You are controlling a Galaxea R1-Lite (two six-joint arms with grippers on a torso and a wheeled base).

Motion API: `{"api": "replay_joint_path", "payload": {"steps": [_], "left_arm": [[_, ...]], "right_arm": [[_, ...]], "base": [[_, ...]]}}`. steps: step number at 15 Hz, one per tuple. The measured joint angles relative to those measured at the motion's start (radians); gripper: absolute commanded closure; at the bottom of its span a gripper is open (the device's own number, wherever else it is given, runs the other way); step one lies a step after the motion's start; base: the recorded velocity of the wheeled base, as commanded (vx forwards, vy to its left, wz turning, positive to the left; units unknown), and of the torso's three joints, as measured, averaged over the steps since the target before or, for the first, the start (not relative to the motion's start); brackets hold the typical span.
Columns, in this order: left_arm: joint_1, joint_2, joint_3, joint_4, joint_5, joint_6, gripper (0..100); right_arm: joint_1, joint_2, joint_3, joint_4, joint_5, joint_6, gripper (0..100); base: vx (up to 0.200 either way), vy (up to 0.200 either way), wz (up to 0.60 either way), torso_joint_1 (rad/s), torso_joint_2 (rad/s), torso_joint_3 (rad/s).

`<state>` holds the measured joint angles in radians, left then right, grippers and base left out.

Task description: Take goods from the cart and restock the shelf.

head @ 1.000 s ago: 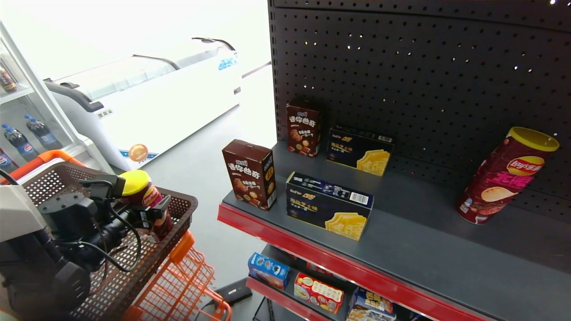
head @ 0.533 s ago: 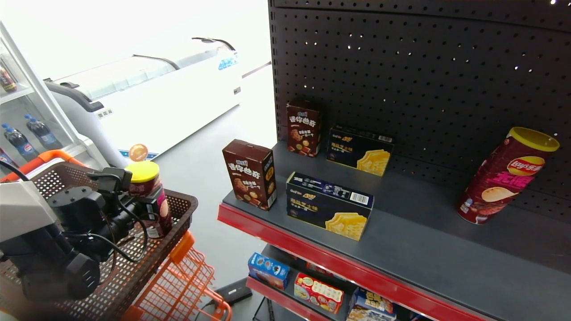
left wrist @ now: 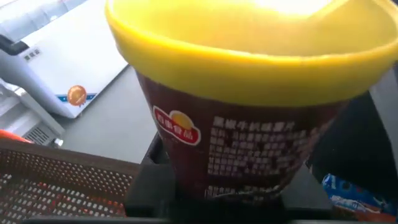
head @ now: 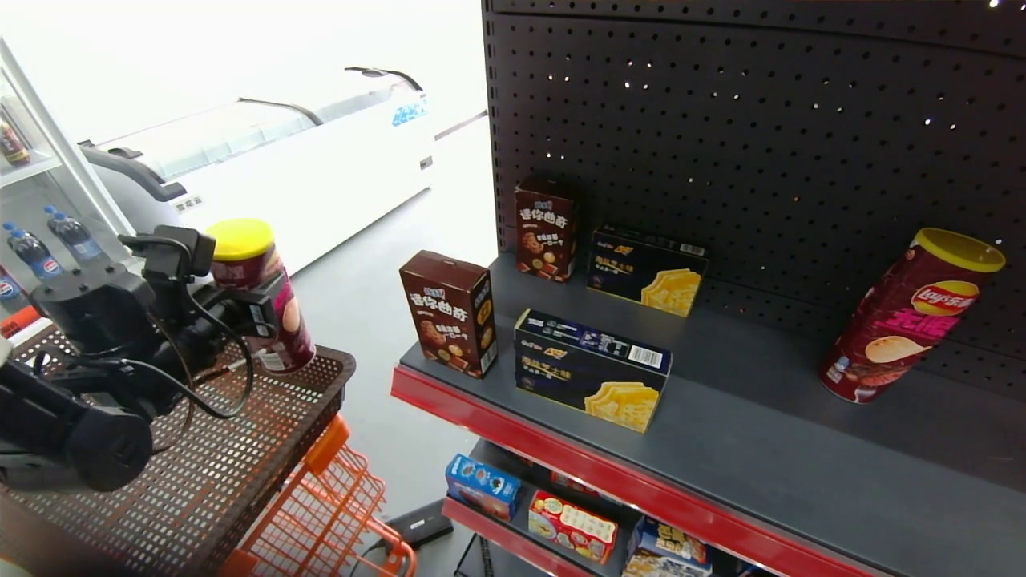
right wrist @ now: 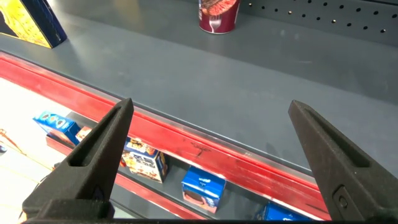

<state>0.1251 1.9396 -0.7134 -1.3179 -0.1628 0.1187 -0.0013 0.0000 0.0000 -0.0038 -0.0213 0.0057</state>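
Looking down from the head camera, we saw the left gripper (head: 232,308) with its fingers clamped on a chip can (head: 284,320). The can stood nearly upright, yellow lid (head: 239,238) on top, over the corner of the brown cart basket (head: 240,449) nearest the shelf (head: 761,417). Its base was about level with the basket rim, and we could not tell whether the 2 touched.

On the shelf stood 2 brown boxes (head: 450,312) (head: 547,228) and 2 blue boxes (head: 593,369) (head: 648,268). Well apart from them, a second can (head: 906,320) stood upright in front of the pegboard (head: 761,144).

The left wrist view gave us the held can (left wrist: 249,149) close up, with small print on its side and dark fingers (left wrist: 149,193) pressed against its lower part. Below it lay the basket mesh (left wrist: 56,186), with a white freezer (left wrist: 68,56) beyond.

The right wrist view showed the right gripper (right wrist: 211,109) with its fingers (right wrist: 93,168) wide apart and holding nothing. It hung over the grey shelf deck (right wrist: 186,68) and its red front edge (right wrist: 205,155). The second can's base (right wrist: 217,15) stood farther back on the deck, and packets (right wrist: 202,186) sat on the lower shelf.
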Motion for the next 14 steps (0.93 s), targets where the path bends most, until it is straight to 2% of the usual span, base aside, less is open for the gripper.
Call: {"api": "replay_joint_path", "payload": {"steps": [2,4,7,8,9,10,11,12,14], "left_arm": [[-0.030,-0.109,-0.036,0.171,0.000,-0.017,100],[-0.087,-0.221,-0.061,0.332,0.001,-0.048,100],[-0.186,-0.341,-0.037,0.368,-0.001,-0.072,100],[-0.218,-0.379,-0.014,0.383,-0.020,-0.100,100],[-0.247,-0.413,0.013,0.394,-0.084,-0.123,100],[-0.264,-0.446,0.042,0.401,-0.191,-0.136,100],[-0.272,-0.473,0.071,0.405,-0.273,-0.144,100],[-0.275,-0.493,0.093,0.403,-0.308,-0.149,100],[-0.282,-0.517,0.106,0.407,-0.314,-0.150,100]], "right_arm": [[0.000,0.000,0.000,0.000,0.000,0.000,0],[-0.001,0.000,0.000,0.000,0.000,0.000,0],[0.000,0.000,0.000,0.000,0.000,0.000,0],[0.000,0.000,0.000,0.000,0.000,0.000,0],[0.000,0.000,0.000,0.000,0.000,0.000,0],[-0.001,0.000,0.000,0.000,0.000,0.000,0],[0.000,0.000,0.000,0.000,0.000,0.000,0],[0.000,0.000,0.000,0.000,0.000,0.000,0],[0.000,0.000,0.000,0.000,0.000,0.000,0]], "base": [[0.000,0.000,0.00,0.000,0.00,0.000],[0.000,0.000,0.00,0.000,0.00,0.000],[0.000,0.000,0.00,0.000,0.00,0.000],[0.000,0.000,0.00,0.000,0.00,0.000],[0.000,0.000,0.00,0.000,0.00,0.000],[0.000,0.000,0.00,0.000,0.00,0.000],[0.000,0.000,0.00,0.000,0.00,0.000],[0.000,0.000,0.00,0.000,0.00,0.000],[0.000,0.000,0.00,0.000,0.00,0.000]]}}
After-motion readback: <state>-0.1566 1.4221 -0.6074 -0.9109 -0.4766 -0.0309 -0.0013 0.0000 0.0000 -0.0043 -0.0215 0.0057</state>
